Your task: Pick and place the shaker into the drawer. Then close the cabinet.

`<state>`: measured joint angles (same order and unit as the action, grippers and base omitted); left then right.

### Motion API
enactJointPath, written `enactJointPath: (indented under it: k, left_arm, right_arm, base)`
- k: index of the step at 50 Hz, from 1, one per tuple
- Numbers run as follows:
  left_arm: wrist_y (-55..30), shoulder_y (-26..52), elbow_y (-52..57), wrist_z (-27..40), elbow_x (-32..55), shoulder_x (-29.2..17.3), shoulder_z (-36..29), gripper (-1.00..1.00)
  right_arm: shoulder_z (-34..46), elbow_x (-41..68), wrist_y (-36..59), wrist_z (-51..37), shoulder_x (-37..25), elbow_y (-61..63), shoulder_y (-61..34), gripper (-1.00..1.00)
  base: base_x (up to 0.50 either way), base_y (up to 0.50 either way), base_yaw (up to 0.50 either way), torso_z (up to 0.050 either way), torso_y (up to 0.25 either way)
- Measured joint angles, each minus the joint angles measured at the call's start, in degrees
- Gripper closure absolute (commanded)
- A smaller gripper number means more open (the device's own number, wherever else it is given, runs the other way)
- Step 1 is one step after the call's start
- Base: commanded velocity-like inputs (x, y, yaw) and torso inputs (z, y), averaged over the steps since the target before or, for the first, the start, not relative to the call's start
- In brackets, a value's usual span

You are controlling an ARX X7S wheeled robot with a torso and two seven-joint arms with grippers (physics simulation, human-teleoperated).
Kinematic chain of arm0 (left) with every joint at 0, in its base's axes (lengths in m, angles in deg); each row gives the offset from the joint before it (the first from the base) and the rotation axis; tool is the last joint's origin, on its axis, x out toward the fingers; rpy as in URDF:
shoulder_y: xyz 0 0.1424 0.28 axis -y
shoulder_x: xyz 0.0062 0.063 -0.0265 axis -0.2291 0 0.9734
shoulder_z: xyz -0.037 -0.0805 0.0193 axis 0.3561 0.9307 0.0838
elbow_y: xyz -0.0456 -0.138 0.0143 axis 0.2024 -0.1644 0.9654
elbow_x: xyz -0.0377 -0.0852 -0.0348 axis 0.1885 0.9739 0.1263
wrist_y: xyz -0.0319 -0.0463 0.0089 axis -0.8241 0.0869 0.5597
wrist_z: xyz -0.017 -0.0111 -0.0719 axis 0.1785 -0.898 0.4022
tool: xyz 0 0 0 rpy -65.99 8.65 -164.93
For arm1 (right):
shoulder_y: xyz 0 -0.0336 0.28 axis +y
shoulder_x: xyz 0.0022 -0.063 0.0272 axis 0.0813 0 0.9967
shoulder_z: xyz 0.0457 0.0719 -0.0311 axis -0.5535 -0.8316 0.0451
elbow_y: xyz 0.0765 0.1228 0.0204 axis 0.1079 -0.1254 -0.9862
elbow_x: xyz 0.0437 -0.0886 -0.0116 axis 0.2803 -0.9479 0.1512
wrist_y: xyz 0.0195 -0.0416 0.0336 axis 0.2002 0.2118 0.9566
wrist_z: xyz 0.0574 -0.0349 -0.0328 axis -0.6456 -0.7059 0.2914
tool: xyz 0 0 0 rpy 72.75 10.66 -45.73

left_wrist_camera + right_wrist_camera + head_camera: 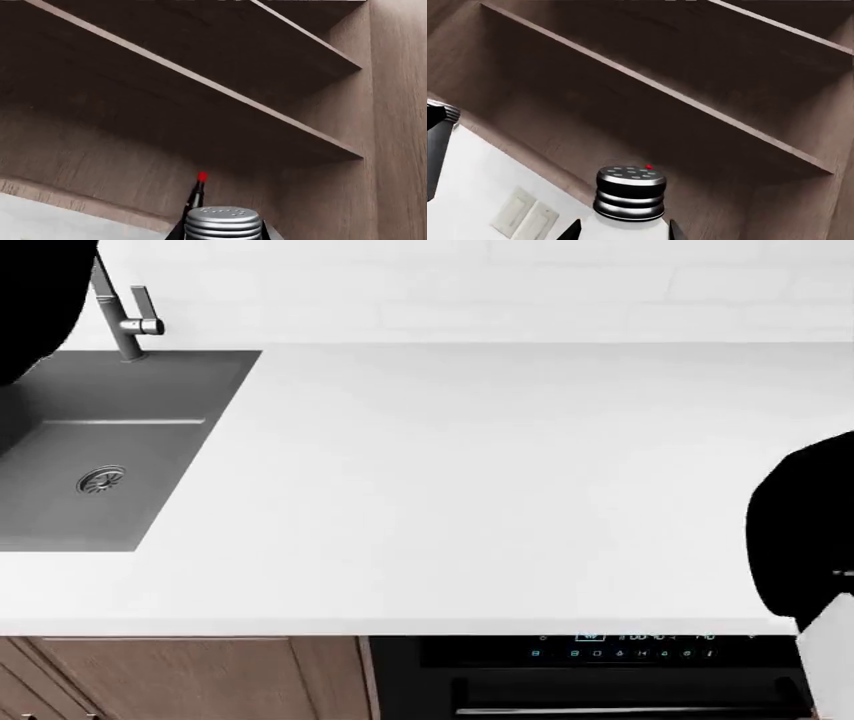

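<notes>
A shaker [223, 220] with a ribbed metal cap stands between the black fingers of my left gripper [223, 234], which is shut on it. In the right wrist view a white-bodied shaker [630, 192] with a holed metal cap fills the gap between the fingertips of my right gripper [622, 231], which is shut on its body. Both are held up in front of the open wooden cabinet [200, 80], below its shelves [647, 85]. The drawer is out of view. The head view shows only dark parts of both arms at its edges.
Below lies a white counter [507, 490] with a grey sink [107, 450] and tap [127, 315] at the left. Under its front edge are wooden fronts [187, 680] and a black oven [601, 675]. A wall socket [524, 215] sits under the cabinet.
</notes>
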<state>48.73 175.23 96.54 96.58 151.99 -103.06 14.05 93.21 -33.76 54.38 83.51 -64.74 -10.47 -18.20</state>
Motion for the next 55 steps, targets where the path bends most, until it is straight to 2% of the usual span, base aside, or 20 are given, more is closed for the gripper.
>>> enactJointPath:
  k: [9, 21, 33, 46, 55]
  left_arm:
    - [3.5, -15.4, 13.7, -0.1, -0.9, -9.9, -1.6, 1.0]
    - [7.0, -29.3, 24.0, -0.6, -2.7, -20.4, -3.5, 1.0]
    - [11.4, -40.1, 29.5, -2.8, -6.3, -27.8, -5.5, 1.0]
    - [14.9, -47.2, 30.8, -5.8, -9.6, -33.2, -6.9, 1.0]
    - [16.5, -50.0, 31.4, -6.7, -11.4, -35.1, -7.5, 1.0]
  right_arm:
    - [0.5, -20.2, 2.3, 10.3, 3.2, 8.1, 15.8, 1.0]
    - [-0.2, -31.4, 3.3, 15.2, 6.3, 14.2, 30.5, 1.0]
    - [0.6, -31.3, 3.5, 16.7, 5.9, 18.2, 40.7, 1.0]
    - [2.8, -22.6, 3.5, 17.2, -3.5, 24.7, 52.1, 1.0]
    - [7.7, -21.8, 3.5, 17.3, -7.4, 28.2, 59.2, 1.0]
  base:
    - [0.0, 0.0, 0.0, 0.0, 0.0]
    - [0.0, 0.0, 0.0, 0.0, 0.0]
    - [0.0, 0.0, 0.0, 0.0, 0.0]
    - [0.0, 0.0, 0.0, 0.001, 0.0]
    - [0.0, 0.0, 0.0, 0.0, 0.0]
